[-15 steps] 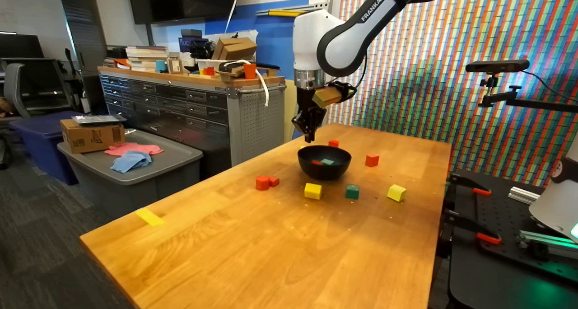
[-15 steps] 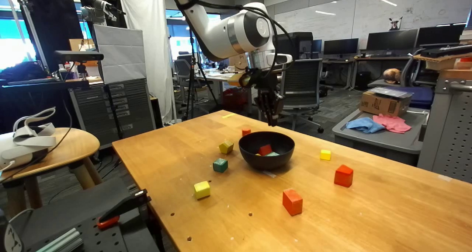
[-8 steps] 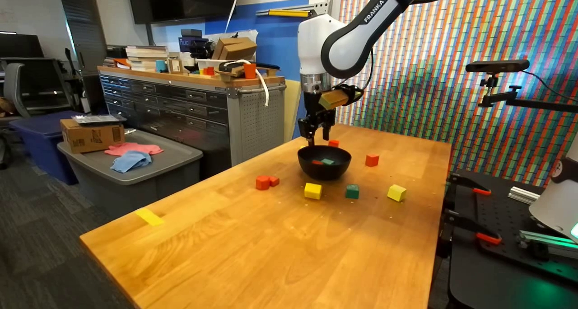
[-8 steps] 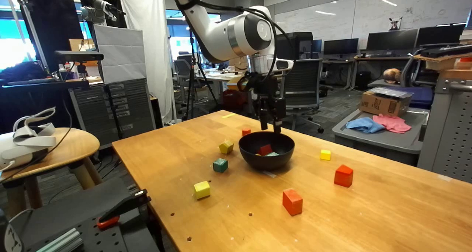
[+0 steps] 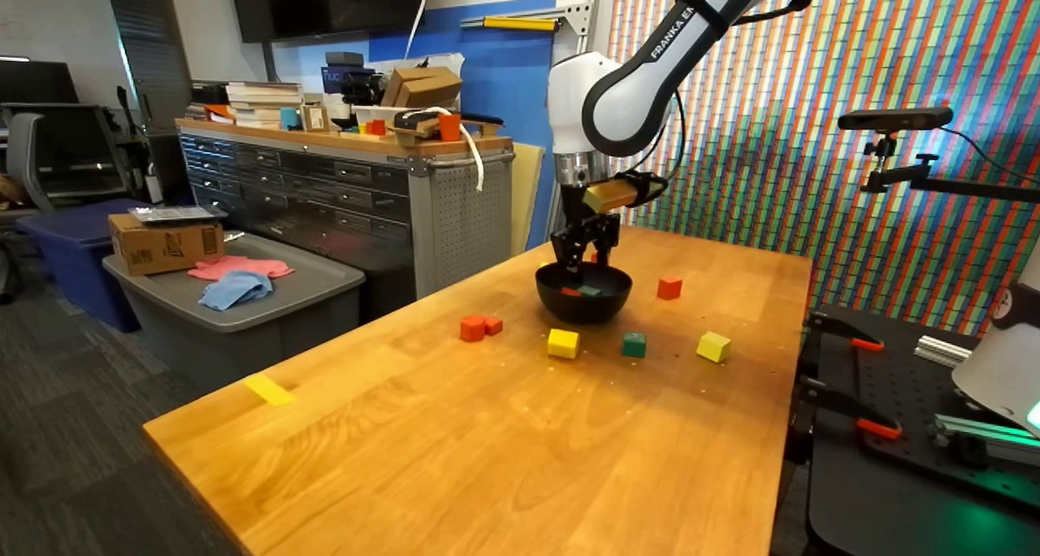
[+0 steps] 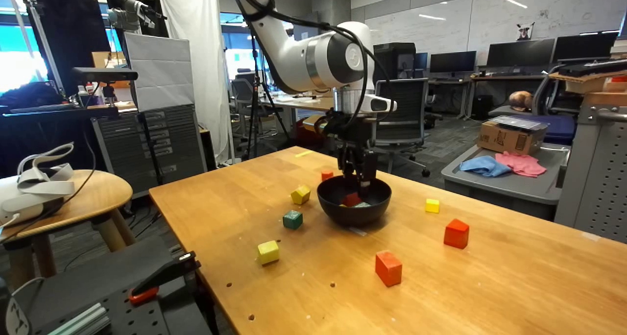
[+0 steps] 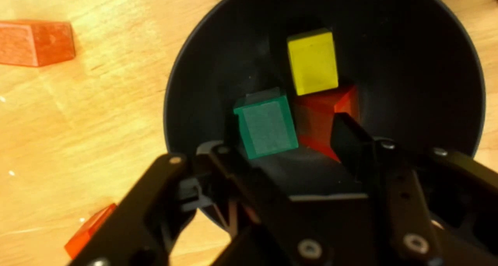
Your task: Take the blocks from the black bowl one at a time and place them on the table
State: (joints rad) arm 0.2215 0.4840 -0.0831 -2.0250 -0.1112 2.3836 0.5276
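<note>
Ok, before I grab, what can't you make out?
- Black bowl, wrist view: upper rim cut off by top edge.
- Red block inside, wrist view: lower right hidden by gripper finger.
- Green block inside, both exterior views: base hidden by bowl's wall.
- Upper orange block, wrist view: cut off by left edge.

The gripper (image 7: pixel 287 128) partly hides the red block (image 7: pixel 319 120) in the bowl (image 7: pixel 412 83)

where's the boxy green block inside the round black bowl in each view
In an exterior view: boxy green block, slightly right of and below centre.
In an exterior view: boxy green block, right of and below centre.
Wrist view: boxy green block, close to centre.
Shared landmark: angular red block beside it in the black bowl.
</note>
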